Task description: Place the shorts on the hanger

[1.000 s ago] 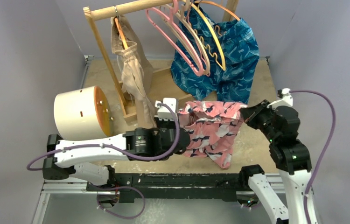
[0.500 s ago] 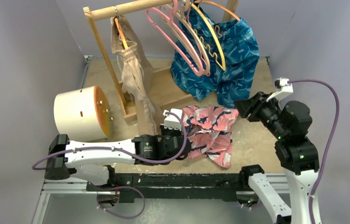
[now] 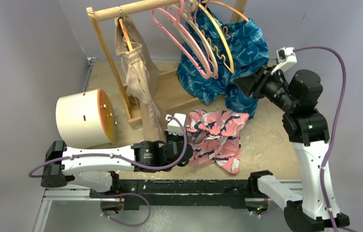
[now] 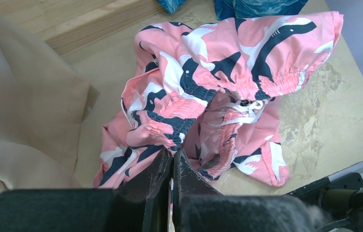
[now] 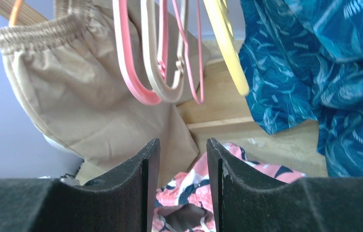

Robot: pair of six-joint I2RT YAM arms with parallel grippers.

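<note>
Found left gripper (image 4: 173, 163) clenched on a fold of the elastic waistband of the shorts (image 4: 228, 82), at the near middle of the table (image 3: 266, 142). Found the rest of the shorts lying crumpled on the table, with the white drawstring showing inside the waist.

Found right gripper (image 5: 178, 159) released and empty, raised at the right and aimed at the far rail (image 3: 126, 9).

Found the hanger (image 5: 125, 58) hooked on that rail, not yet taken down. Found it packed against a beige hanger (image 5: 155, 72) and close to a yellow hanger (image 5: 228, 53), with blue shorts (image 5: 325, 72) just to the right.

Judged the single pinch liable to leave the waist bunched, giving a hanger arm no opening to enter. Judged the crowded hooks liable to cause a grab on the wrong hanger, or to drag a neighbour off the rail. Judged the blue shorts liable to snag a finger on approach.

Read no brand, label or writing anywhere in view.
</note>
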